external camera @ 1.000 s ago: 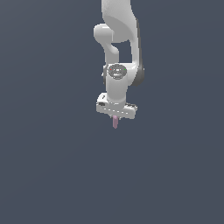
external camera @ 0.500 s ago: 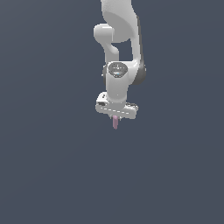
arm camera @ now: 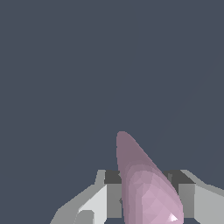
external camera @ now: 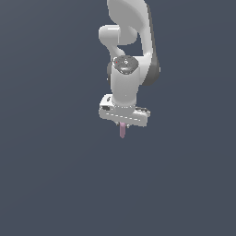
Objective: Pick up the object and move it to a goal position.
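The object (external camera: 122,131) is a thin pink-mauve stick hanging straight down out of the white gripper (external camera: 123,125) in the exterior view, its rounded end lowest. The gripper is shut on it, held in mid-air with the white arm rising above. In the wrist view the object (arm camera: 142,183) fills the space between the two fingers (arm camera: 113,192), tapering to a rounded tip away from the camera. Its upper part is hidden inside the gripper in the exterior view.
Only a plain dark grey-blue background (external camera: 55,175) shows around the arm in both views. No other object, container or edge is in sight.
The gripper with the object has moved slightly toward the exterior camera over the last second. The grasp looks the same.
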You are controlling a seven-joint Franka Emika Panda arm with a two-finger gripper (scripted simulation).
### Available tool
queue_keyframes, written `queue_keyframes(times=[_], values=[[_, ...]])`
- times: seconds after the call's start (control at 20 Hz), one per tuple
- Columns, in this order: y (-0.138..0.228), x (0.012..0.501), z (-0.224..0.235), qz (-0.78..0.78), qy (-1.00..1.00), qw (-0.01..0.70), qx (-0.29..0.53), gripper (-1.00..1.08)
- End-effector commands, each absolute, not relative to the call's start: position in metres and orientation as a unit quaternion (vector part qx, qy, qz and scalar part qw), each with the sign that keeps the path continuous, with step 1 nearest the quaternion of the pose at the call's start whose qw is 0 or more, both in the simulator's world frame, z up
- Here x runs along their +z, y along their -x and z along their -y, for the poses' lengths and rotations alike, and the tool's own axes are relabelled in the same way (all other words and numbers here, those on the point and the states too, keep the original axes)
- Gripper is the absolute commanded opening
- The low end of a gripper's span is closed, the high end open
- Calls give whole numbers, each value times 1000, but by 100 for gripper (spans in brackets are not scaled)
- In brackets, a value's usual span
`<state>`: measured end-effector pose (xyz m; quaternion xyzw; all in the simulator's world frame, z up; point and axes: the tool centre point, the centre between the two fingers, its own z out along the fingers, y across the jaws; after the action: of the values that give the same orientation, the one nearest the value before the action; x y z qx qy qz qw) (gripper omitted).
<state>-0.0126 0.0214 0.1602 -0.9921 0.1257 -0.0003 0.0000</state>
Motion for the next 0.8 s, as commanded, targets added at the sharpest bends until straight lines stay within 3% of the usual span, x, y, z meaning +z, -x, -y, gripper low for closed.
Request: queue_keyframes(times=[0.0,0.75], values=[[0,177,-22,-126,992,0,0,-100],[-70,258,-25,-126,992,0,0,-100]])
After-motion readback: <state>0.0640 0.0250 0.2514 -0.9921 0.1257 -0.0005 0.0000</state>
